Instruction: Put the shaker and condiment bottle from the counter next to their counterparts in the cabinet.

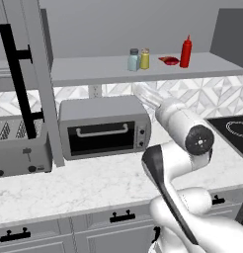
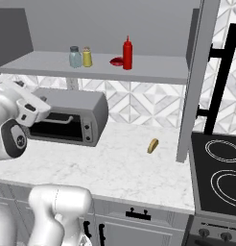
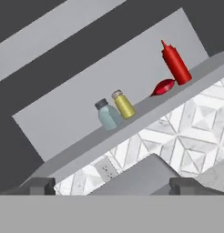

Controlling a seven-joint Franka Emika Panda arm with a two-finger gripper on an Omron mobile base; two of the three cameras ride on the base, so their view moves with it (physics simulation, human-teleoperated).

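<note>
Nearest, the gripper [image 3: 112, 184] is hanging with its fingertips [image 3: 38, 185] spread wide and nothing between them. Beyond, the toaster oven [image 1: 103, 127] is sitting on the counter [image 1: 94, 183]. Farthest, on the cabinet [image 1: 94, 71] shelf, the shaker [image 1: 133, 60] is standing touching the yellow shaker [image 1: 144, 59], and the condiment bottle [image 1: 186, 52] is standing upright just beside the flat red condiment [image 1: 169, 61].

A silver toaster oven [image 1: 103, 127] sits against the patterned tile backsplash [image 2: 148, 108], its door shut. A toaster [image 1: 20, 148] stands just beside it. A small tan object [image 2: 152, 145] lies alone on the marble. The black stovetop [image 2: 217, 173] shows white burner rings.
</note>
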